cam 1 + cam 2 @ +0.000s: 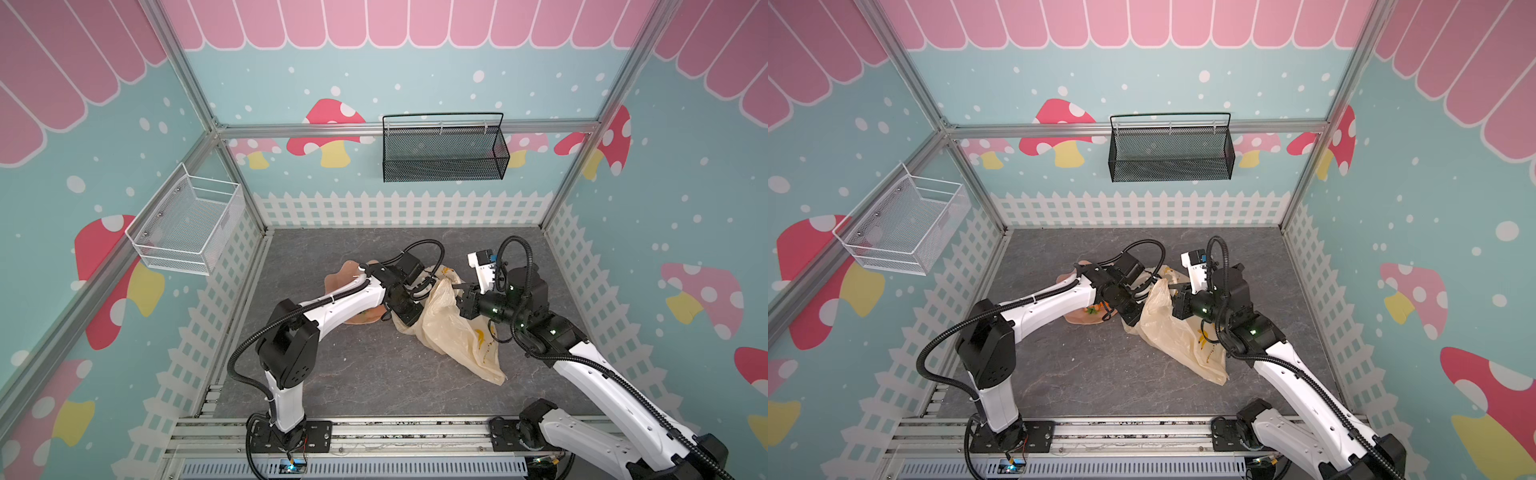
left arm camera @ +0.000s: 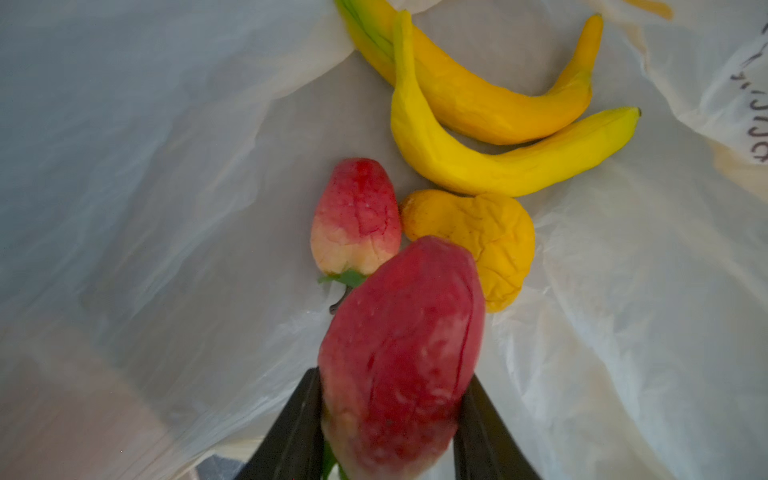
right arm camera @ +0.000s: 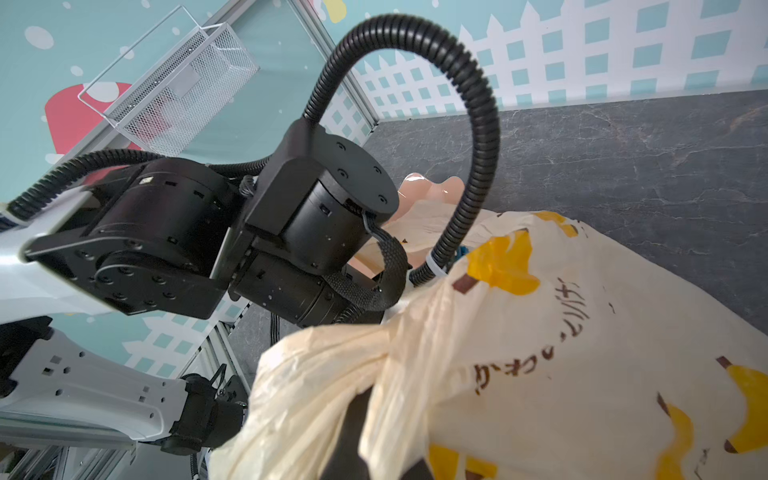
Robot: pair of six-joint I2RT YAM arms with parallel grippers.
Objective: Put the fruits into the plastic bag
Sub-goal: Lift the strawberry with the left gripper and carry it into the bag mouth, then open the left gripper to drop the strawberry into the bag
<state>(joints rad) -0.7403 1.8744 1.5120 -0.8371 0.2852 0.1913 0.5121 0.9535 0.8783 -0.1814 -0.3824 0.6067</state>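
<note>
Left fingers gripping, partly spread; right fingers pinched tight.

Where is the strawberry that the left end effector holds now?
In the left wrist view, the held strawberry is gripped by the left end effector inside the plastic bag, near a second strawberry and a yellowish-tan piece.

Left wrist view shows two bananas, two strawberries, one wrinkled yellow-orange piece, one plastic bag.
</note>
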